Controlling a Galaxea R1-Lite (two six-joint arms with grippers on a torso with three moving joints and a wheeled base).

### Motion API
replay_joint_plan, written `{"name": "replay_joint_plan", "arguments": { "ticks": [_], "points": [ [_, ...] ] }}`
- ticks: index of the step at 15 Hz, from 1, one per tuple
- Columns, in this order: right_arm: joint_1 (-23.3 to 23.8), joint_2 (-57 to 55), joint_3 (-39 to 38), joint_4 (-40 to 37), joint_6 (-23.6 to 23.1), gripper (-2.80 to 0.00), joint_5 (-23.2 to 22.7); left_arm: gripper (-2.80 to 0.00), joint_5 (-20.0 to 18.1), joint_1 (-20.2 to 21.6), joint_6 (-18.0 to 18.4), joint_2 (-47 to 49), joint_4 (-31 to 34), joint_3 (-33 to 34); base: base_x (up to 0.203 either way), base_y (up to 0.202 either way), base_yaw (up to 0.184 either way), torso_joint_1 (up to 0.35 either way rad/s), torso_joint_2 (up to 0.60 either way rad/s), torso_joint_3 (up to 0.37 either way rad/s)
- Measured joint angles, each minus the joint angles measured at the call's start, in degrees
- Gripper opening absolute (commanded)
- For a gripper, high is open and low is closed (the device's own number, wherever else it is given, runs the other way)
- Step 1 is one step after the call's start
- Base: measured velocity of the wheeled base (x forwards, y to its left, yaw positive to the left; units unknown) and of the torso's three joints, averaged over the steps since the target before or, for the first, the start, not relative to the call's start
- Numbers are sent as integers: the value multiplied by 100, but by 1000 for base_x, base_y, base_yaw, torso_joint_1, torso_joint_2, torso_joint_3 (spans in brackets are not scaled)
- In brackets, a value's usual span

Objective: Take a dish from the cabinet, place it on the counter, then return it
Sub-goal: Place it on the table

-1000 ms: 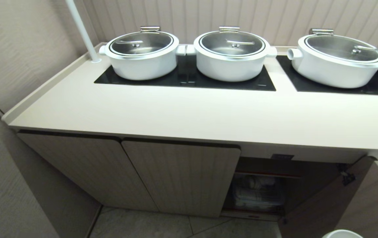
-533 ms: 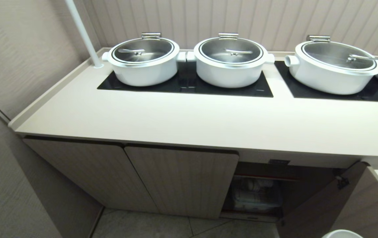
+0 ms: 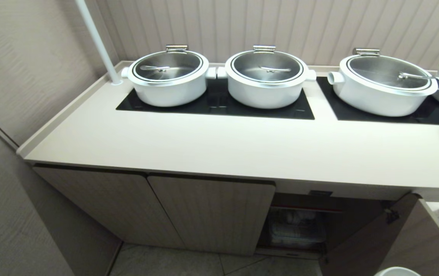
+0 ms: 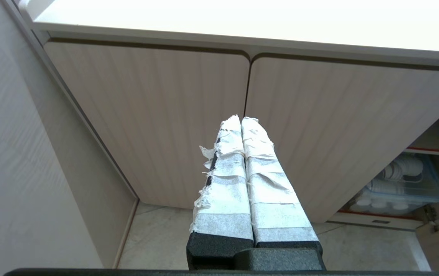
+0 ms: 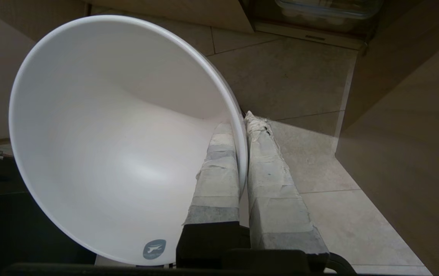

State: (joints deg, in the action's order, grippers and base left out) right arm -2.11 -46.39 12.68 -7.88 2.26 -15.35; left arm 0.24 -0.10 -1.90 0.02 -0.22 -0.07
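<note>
Bowl [image 5: 119,134] rim pinched between taped right gripper [image 5: 242,126] fingers, one finger inside, one outside, bowl body toward ten o'clock, above tiled floor [image 5: 303,84]. Left gripper [image 4: 241,119] fingers pressed together, empty.

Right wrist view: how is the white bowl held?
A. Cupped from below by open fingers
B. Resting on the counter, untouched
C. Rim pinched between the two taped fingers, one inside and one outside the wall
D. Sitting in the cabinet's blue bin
C: the right gripper is shut on the dish, whose thin rim runs between the taped fingers, above the tiled floor.
</note>
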Motion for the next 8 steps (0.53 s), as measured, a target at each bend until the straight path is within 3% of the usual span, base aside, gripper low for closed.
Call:
{"name": "replay_joint_plan", "arguments": {
  "ticks": [8],
  "points": [
    [-6,-2,7,2,5,-280,0,-280,0,0,0,0,-2,0,0,0,0,88,-174,-91]
  ]
}}
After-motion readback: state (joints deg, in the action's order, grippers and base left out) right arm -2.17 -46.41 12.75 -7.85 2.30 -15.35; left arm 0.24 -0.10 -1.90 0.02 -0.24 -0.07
